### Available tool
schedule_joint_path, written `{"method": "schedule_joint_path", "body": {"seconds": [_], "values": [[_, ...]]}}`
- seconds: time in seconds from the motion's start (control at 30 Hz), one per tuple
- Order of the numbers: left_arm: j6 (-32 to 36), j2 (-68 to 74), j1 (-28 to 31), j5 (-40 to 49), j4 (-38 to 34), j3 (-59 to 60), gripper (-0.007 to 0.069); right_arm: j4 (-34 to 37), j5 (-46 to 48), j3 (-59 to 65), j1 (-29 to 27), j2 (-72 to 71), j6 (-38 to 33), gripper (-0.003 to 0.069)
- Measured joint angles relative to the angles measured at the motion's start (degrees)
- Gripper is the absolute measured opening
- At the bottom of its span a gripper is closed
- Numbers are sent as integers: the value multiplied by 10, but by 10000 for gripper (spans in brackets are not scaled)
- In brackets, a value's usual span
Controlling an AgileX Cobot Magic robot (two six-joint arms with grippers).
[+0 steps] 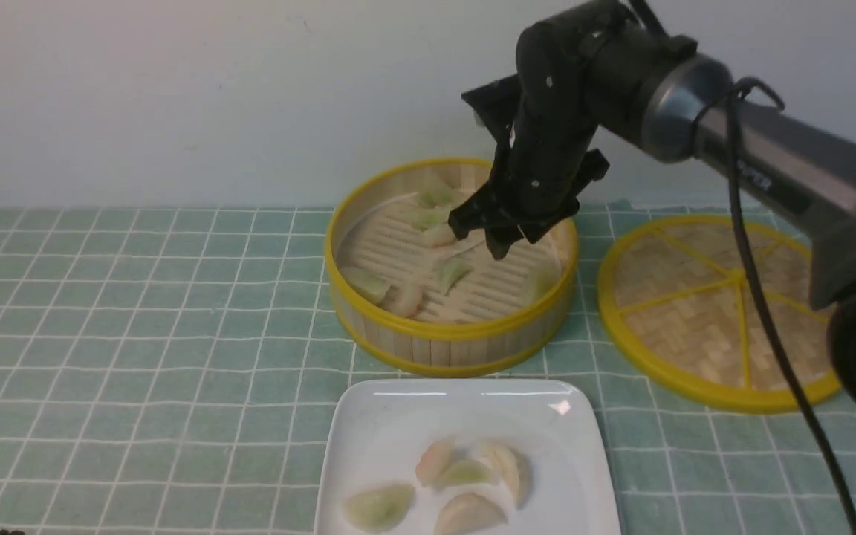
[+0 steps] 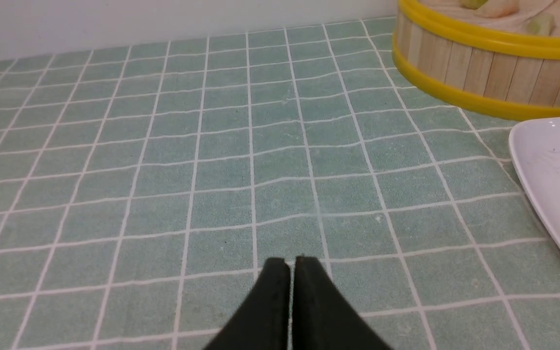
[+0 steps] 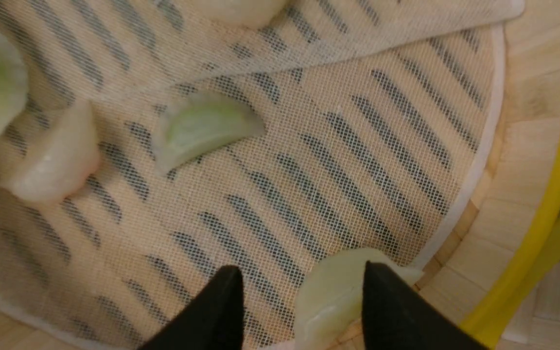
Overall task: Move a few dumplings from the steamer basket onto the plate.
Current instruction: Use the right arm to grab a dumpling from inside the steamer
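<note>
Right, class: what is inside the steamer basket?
The steamer basket holds several green and pinkish dumplings on a pale liner over slats. The tool hides part of the inside.

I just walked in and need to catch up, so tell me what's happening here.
The robot's right gripper hovers open over the steamer basket, holding nothing. Several dumplings lie in the basket, and five sit on the white plate in front of it, so the transfer is partly done. The left gripper is shut over the tablecloth, handling nothing.
</note>
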Motion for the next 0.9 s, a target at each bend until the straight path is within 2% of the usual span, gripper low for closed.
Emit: {"method": "schedule_joint_path", "body": {"seconds": [0.03, 0.17, 0.3, 0.5, 0.57, 0.63, 0.67, 0.7, 0.73, 0.9], "values": [[0, 0, 0, 0, 0, 0, -6, -14, -1, 0, 0, 12, 12, 405], [0, 0, 0, 0, 0, 0, -6, -51, -3, -2, 0, 34, 54, 496], [0, 0, 0, 0, 0, 0, -6, -64, -6, -3, 0, 48, 76, 524], [0, 0, 0, 0, 0, 0, -6, -15, -19, -5, -10, 69, 83, 526], [0, 0, 0, 0, 0, 0, -6, 1, -20, -8, -11, 75, 72, 476], [0, 0, 0, 0, 0, 0, -6, 2, -15, -15, -11, 76, 57, 359], [0, 0, 0, 0, 0, 0, -6, 2, -13, -16, -11, 76, 55, 326], [0, 0, 0, 0, 0, 0, -6, 4, -10, -25, -11, 76, 46, 228], [0, 0, 0, 0, 0, 0, -6, 6, -9, -34, -11, 76, 40, 209], [0, 0, 0, 0, 0, 0, -6, 28, -8, -60, -11, 34, 30, 227]]}}
